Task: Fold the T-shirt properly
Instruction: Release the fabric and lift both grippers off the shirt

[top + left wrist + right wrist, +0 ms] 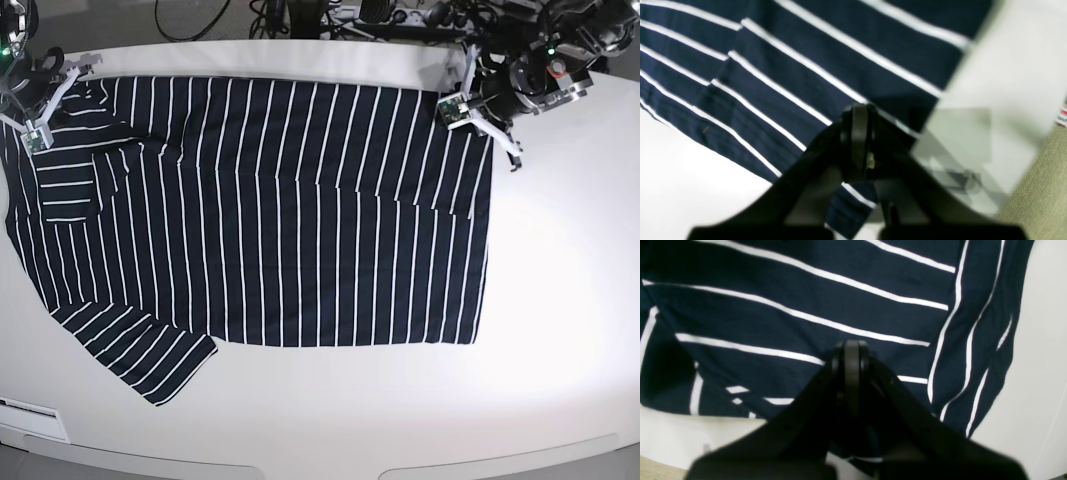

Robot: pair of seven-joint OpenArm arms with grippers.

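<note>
On the white table, the T-shirt lies spread nearly flat, its hem toward the base view's right and its sleeves at the left. The left gripper sits at the far hem corner with its jaws closed, seemingly pinching the shirt's edge there. The right gripper is shut too, at the far shoulder, with cloth bunched beneath it; whether it truly holds fabric cannot be told for certain. This looks like the start of the first lengthwise fold. The next move calls for both arms lifting their 2 corners together and carrying the far edge evenly toward the near edge.
</note>
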